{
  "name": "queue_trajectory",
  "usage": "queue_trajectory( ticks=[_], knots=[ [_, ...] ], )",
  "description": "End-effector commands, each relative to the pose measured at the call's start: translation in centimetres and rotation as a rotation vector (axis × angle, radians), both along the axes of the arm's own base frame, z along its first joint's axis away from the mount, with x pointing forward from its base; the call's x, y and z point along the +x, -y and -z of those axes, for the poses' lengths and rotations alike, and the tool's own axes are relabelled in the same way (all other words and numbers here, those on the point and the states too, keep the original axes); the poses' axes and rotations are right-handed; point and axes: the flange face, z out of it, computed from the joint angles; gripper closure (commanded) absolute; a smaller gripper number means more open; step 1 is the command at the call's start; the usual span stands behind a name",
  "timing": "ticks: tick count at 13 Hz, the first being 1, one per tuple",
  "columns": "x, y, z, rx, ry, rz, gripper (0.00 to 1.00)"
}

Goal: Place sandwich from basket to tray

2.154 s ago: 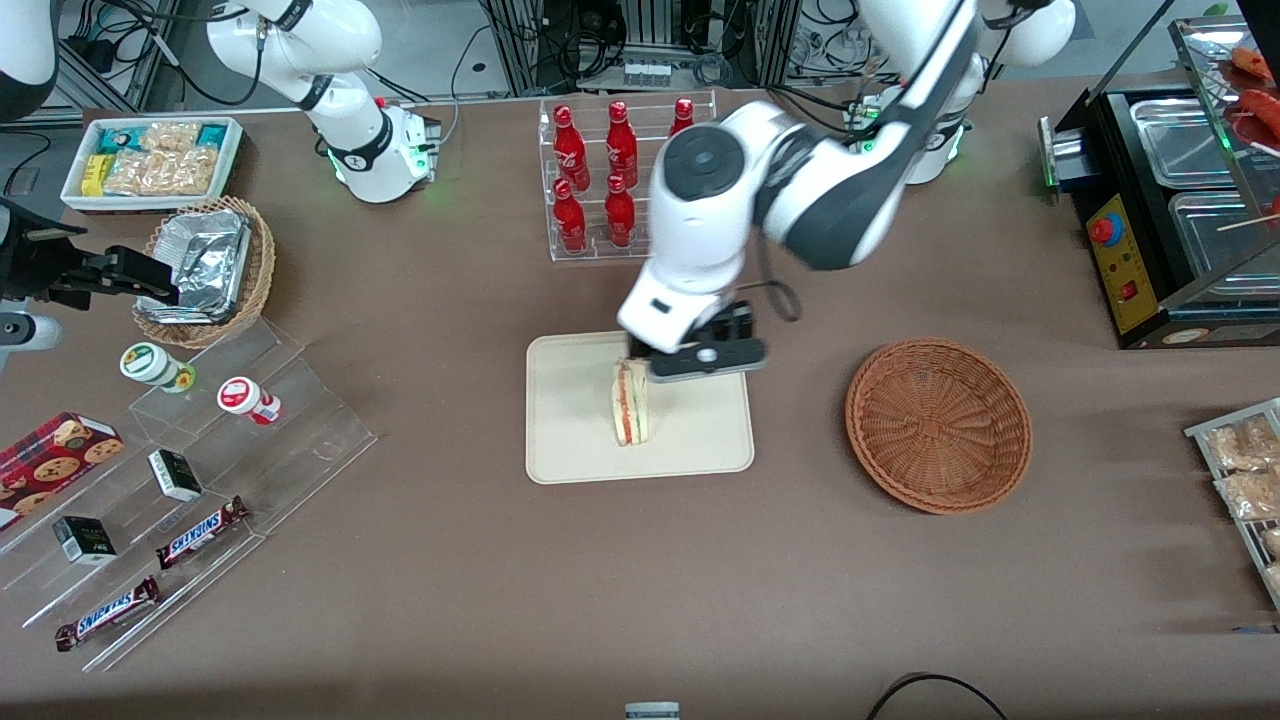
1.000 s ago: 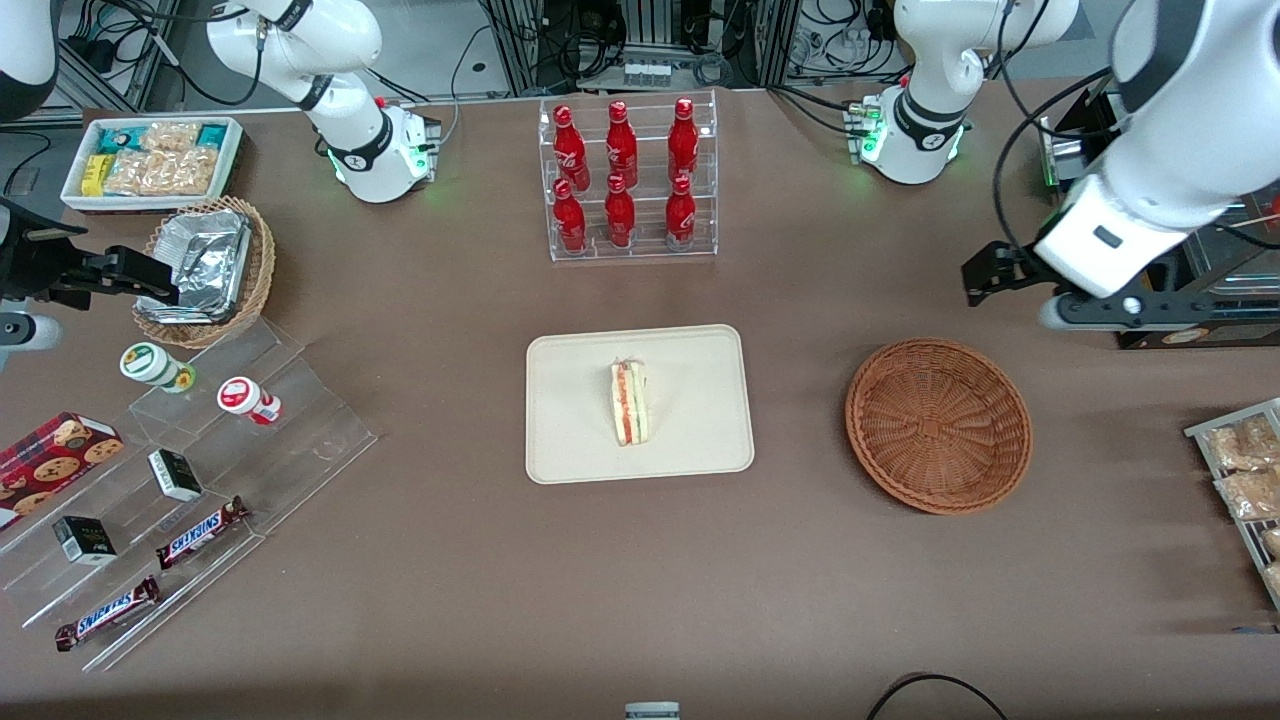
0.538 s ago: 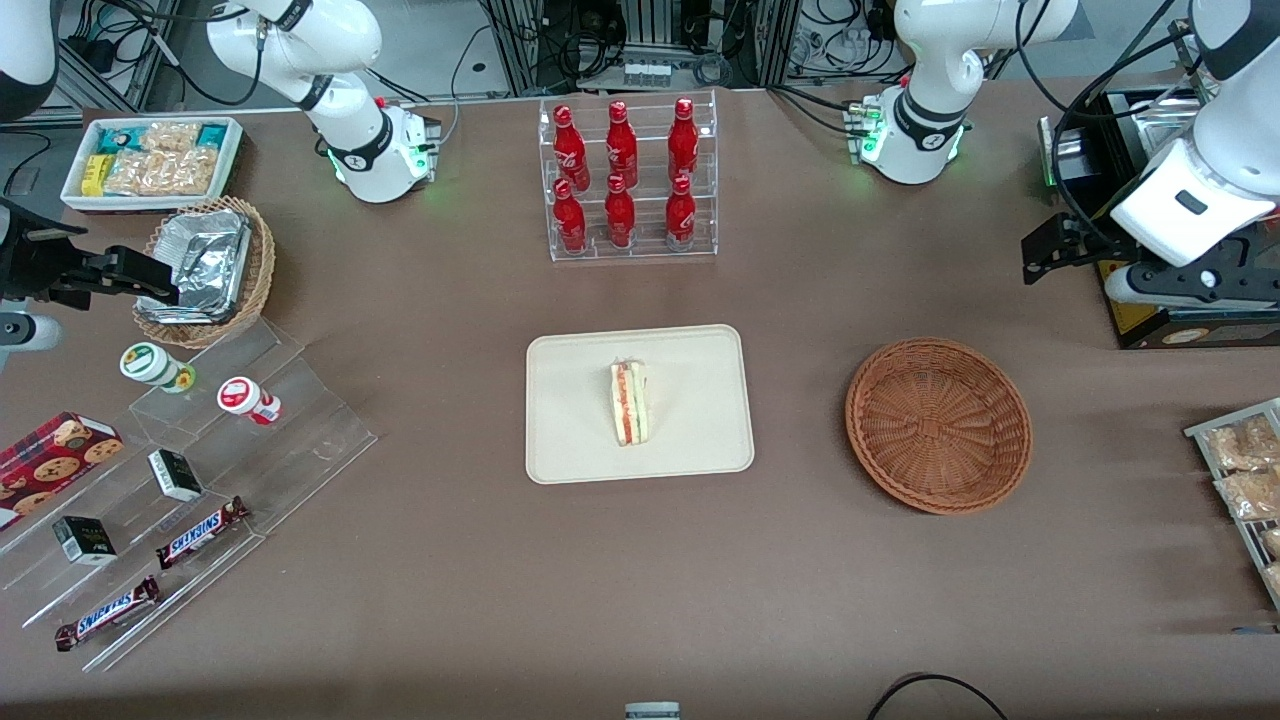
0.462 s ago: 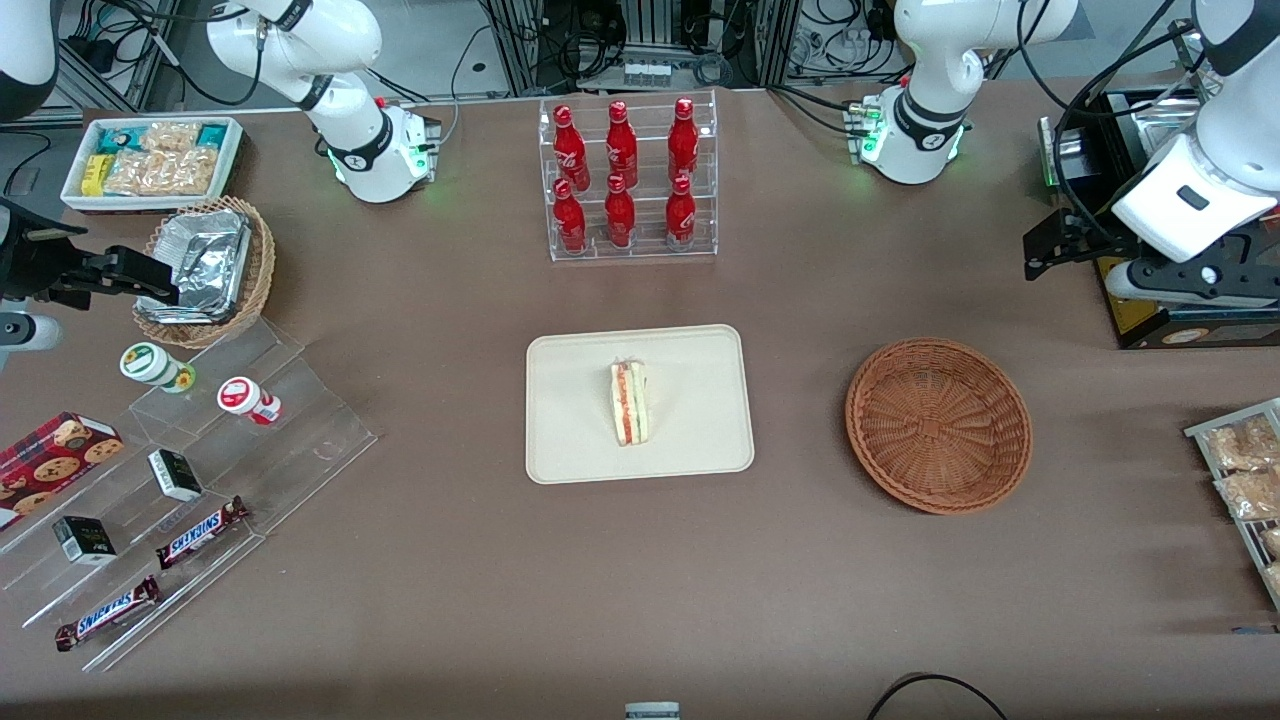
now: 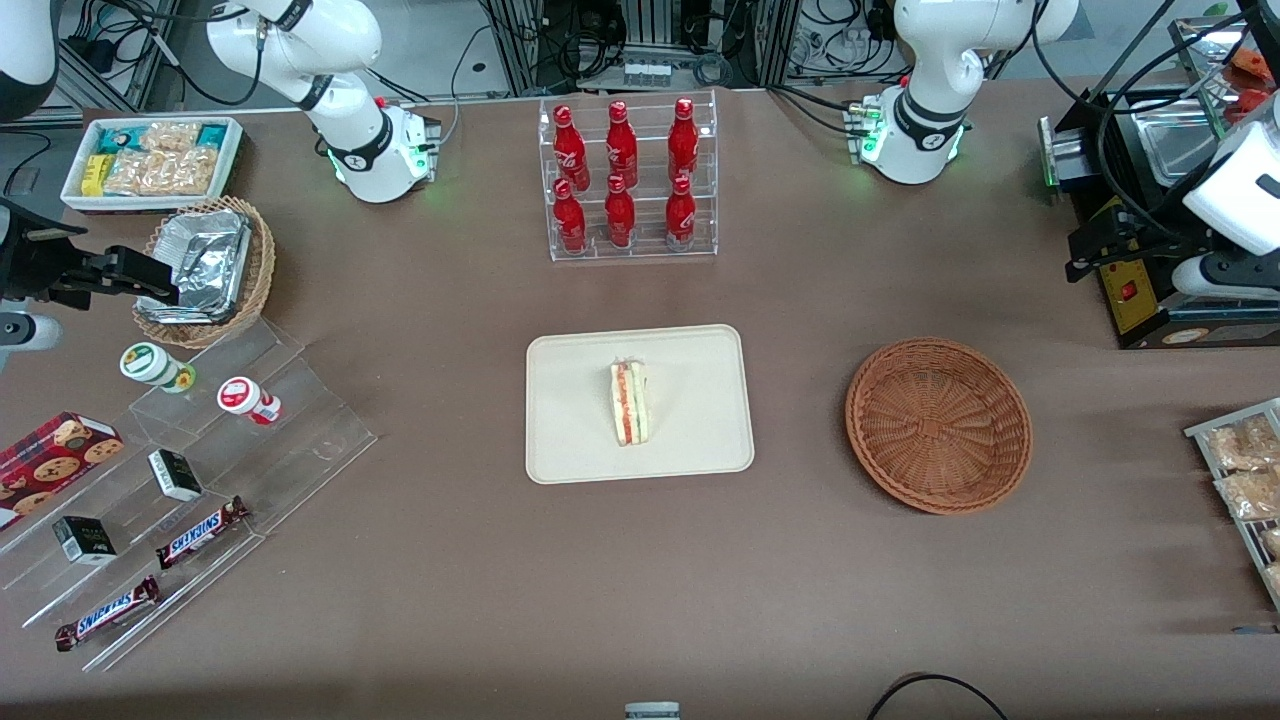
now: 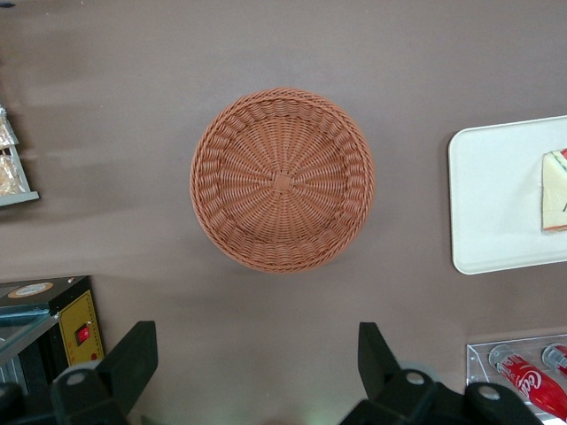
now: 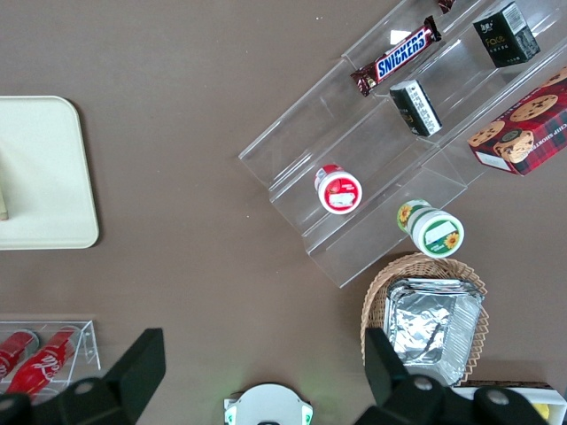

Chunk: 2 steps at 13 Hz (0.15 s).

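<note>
Pincer: the left arm's black two-finger gripper (image 6: 252, 372) hangs high over the working arm's end of the bench (image 5: 800, 560), its fingers (image 6: 133, 359) spread wide apart — nothing between them, nothing touched. In the front view the gripper (image 5: 1120, 255) shows at the frame's edge, beside a black machine with a yellow control panel (image 5: 1125, 270).

Sandwich: the small triangular wedge of pale bread with red and green filling (image 5: 629, 402) stands on its edge near the middle of the flat cream-beige rectangular tray (image 5: 580, 440). From the wrist camera only one corner of the sandwich (image 6: 555, 190) shows, on the tray (image 6: 496, 199).

Basket: the round shallow reddish-brown woven wicker basket (image 5: 938, 425) sits beside the tray, toward the working arm's end, apart from it and holding nothing. The wrist camera looks straight down into the basket (image 6: 282, 179).

Around the tray: a clear rack of red bottles (image 5: 625, 175) stands farther from the front camera than the tray, well apart from it.

Parked arm's end: a lighter tan wicker basket of foil containers (image 5: 205, 270), a white bin of snack packets (image 5: 150, 160) and clear stepped shelves of chocolate bars and small cups (image 5: 200, 480).

In the way: bare brown bench lies between the gripper and the basket — nothing stands there.
</note>
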Motion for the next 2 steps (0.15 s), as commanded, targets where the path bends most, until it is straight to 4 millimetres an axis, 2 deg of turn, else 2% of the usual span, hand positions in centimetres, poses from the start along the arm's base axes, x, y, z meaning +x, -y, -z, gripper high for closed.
queue_trajectory(
  ticks=[1, 2],
  knots=[
    [1.79, 0.07, -0.42, -0.01, 0.006, 0.007, 0.0],
    [2.01, -0.1, -0.52, -0.011, 0.011, 0.003, 0.0]
  ],
)
